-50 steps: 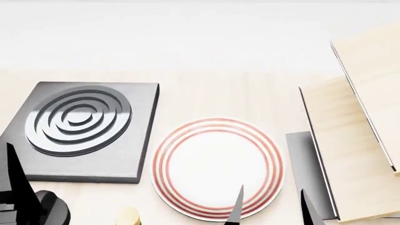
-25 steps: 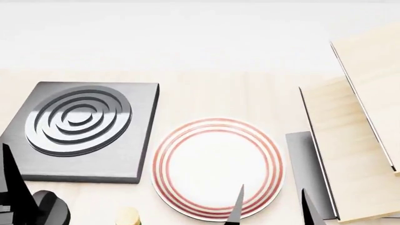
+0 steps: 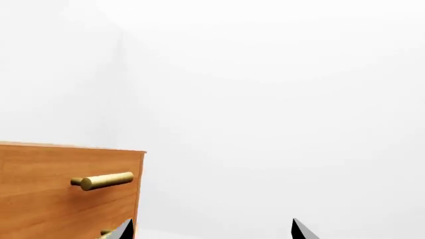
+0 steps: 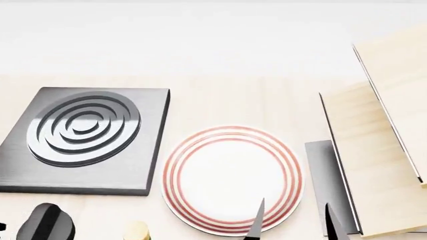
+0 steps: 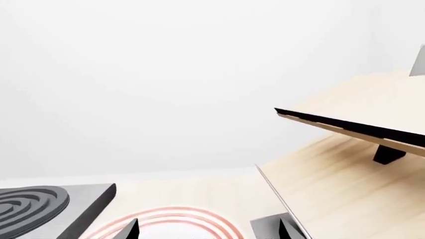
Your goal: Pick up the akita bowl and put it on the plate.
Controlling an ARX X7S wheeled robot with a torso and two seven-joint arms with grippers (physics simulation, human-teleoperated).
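Note:
The akita bowl is out of view in every frame. The plate [image 4: 232, 179], white with red rings, lies flat on the pale wooden counter; its far rim also shows in the right wrist view [image 5: 174, 222]. My right gripper [image 4: 294, 226] hovers over the plate's near right edge, open, with one fingertip [image 4: 257, 220] over the plate and the other over a grey slab [image 4: 321, 175]. Nothing is between its fingers [image 5: 129, 230]. My left gripper [image 3: 212, 232] is open and empty, facing a white wall beside a wooden drawer [image 3: 59, 199]. It does not show in the head view.
A dark square stove burner [image 4: 83, 137] with rings sits left of the plate. Slanted wooden panels [image 4: 380, 145] rise at the right. A dark rounded shape [image 4: 47, 224] and a pale yellow cylinder [image 4: 137, 231] are at the near left edge. The drawer has a brass handle [image 3: 103, 180].
The left gripper's dark finger has sunk out of the head view at the lower left. The right fingertips have dropped slightly lower in the view. The plate has not moved.

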